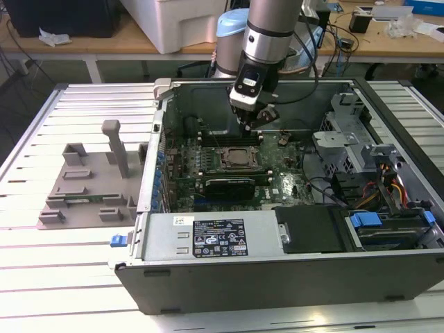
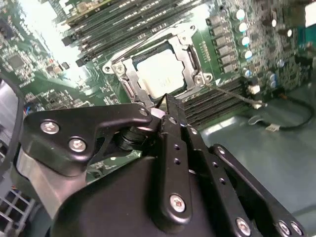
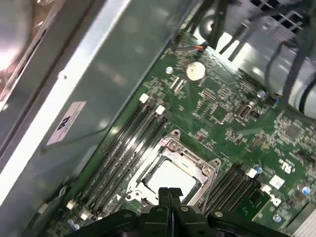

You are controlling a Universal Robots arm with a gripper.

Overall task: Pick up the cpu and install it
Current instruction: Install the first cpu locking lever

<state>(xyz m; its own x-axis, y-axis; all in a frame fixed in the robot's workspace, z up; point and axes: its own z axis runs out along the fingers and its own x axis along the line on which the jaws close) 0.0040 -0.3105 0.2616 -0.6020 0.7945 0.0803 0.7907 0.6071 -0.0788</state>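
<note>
The cpu (image 2: 160,74) is a silvery-white square lying flat inside the metal-framed socket (image 1: 239,158) on the green motherboard (image 1: 277,184) of the open computer case. It also shows in the first wrist view as the cpu (image 3: 170,177), seated in the socket frame. My gripper (image 1: 254,122) hangs just above the board, a little behind the socket. In both wrist views its black fingertips (image 3: 169,193) press together with nothing between them, and the gripper (image 2: 165,101) sits a short way above the chip without touching it.
Memory slots (image 3: 131,143) flank the socket on both sides. A black expansion card (image 1: 232,186) lies in front of it. The case walls (image 1: 277,267), drive cage (image 1: 347,149) and cables (image 1: 388,187) close in the exterior view's right. A grey tray (image 1: 90,184) stands outside on the left.
</note>
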